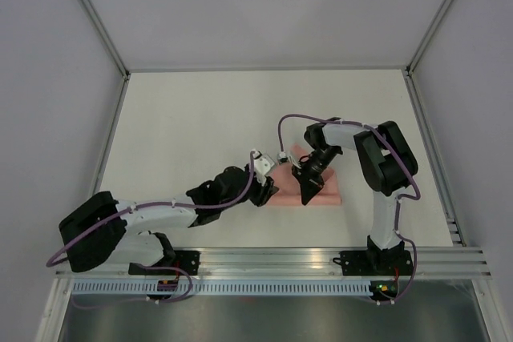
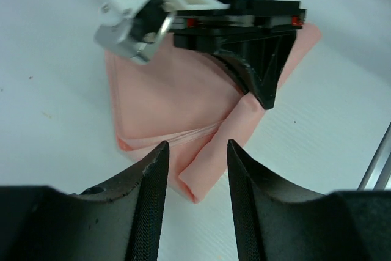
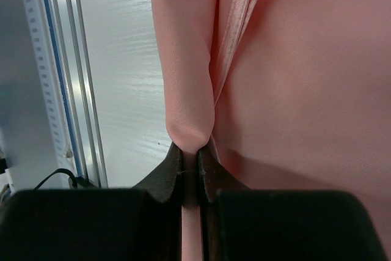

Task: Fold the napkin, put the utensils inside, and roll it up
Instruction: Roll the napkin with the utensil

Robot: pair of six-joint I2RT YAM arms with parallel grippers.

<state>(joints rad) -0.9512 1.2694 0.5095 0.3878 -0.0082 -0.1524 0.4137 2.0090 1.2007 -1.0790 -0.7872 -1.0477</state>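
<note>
The pale salmon-pink napkin [image 1: 324, 191] lies folded on the white table, its near edge rolled into a tube [image 2: 215, 158]. My right gripper [image 1: 306, 198] is shut on the rolled edge of the napkin [image 3: 189, 90] and pinches the cloth between its fingertips [image 3: 166, 175]. My left gripper [image 2: 194, 151] is open and empty, its jaws hovering above the table near the roll's left end without touching it; it sits at the napkin's left edge in the top view [image 1: 267, 188]. The utensils are hidden; I see no yellow-orange or black stick.
The aluminium rail [image 1: 272, 260] runs along the table's near edge, to the left of the napkin in the right wrist view [image 3: 73, 77]. Grey walls enclose the white table [image 1: 200, 126] at the left, back and right.
</note>
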